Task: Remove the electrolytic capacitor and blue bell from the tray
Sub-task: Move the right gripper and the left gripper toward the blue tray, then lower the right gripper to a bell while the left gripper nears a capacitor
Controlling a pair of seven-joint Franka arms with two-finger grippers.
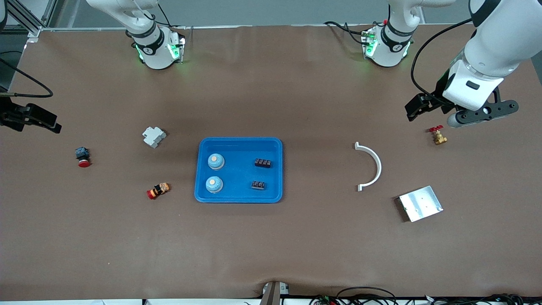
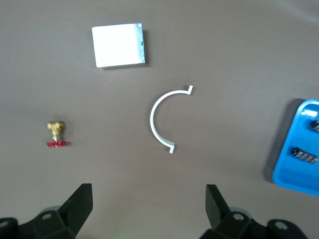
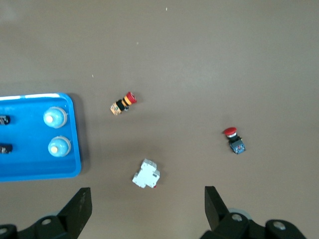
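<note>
— Brown paper-covered surface (image 1: 271, 245), wide and sparsely strewn. Found the tray (image 1: 239, 142) flat at the centre of the front frame, rim up.

— Held what?

— Held two blue bells, one (image 1: 215, 161) in the tray's upper half and one (image 1: 214, 184) lower down, both toward the right arm's end. Also held two small black parts (image 1: 262, 162) (image 1: 258, 185) toward the left arm's end. Could not tell whether either was the capacitor.

— And the arms?

— Saw the left end effector (image 2: 147, 191) hanging over the surface near the brass valve (image 1: 438, 136), in the upper part of the frame. Fingers spread as wide as possible, gripping nothing. Saw the right end effector (image 3: 144, 194) likewise wide apart and empty. Hung over the right arm's end of the surface, not far from the red push button (image 1: 83, 157).

— Best way in?

— Looked wisest to send the right arm for a bell, being on that end. Needed a straight descent over the dome and a grip low on the base, since the rounded top would likely slip. Called for a lift clear of the rim before any sideways travel. Then a set-down on bare surface, away from the loose parts. Seemed better to leave the black part to the left arm, pinched across its short width without nudging its neighbour.
</note>
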